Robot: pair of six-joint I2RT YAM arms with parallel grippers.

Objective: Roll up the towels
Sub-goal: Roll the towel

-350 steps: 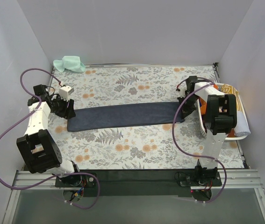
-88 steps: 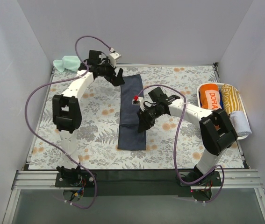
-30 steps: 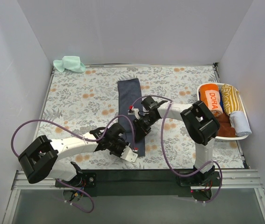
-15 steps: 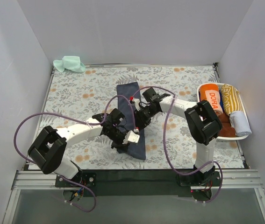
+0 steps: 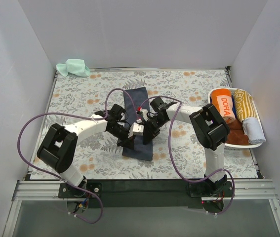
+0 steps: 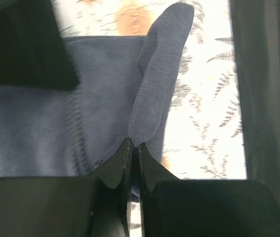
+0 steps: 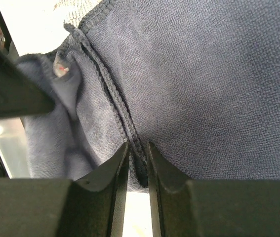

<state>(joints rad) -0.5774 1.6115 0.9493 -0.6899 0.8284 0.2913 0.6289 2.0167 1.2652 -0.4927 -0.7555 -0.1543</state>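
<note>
Top view: floral table covering [image 5: 80,98]; dark navy towel [image 5: 136,98] mid-table, both arms over its near half.
Left wrist: left gripper [image 6: 132,150] pinched shut on a limp, upstanding corner.
Right wrist: right gripper [image 7: 137,160] part open astride the stitched hem.
Likely soft, light, floppy; hem edges grip best.

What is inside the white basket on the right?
An orange towel with white lettering, a yellow-striped towel, a pale grey towel, all rolled. A brown towel lies lower, partly covered; the floor of the basket is hidden.
</note>
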